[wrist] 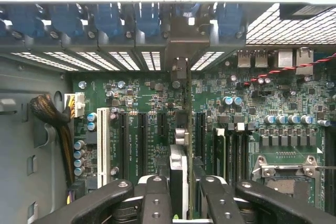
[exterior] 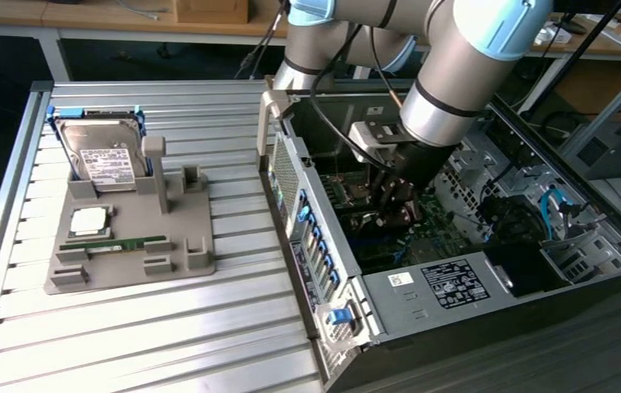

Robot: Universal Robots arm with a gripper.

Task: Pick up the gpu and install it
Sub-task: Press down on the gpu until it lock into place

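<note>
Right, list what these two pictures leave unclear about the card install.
- Seating: in the wrist view the gpu stands edge-on between the fingers; its bottom edge is hidden, so whether it is in a slot can't be told.
- In the exterior view the gripper covers most of the card.
- Label text on the hard drive is too small to read in the exterior view.

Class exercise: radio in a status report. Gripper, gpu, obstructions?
Gripper shut on gpu, inside the computer case. Card edge-on over motherboard slots. Nothing seen blocking.
</note>
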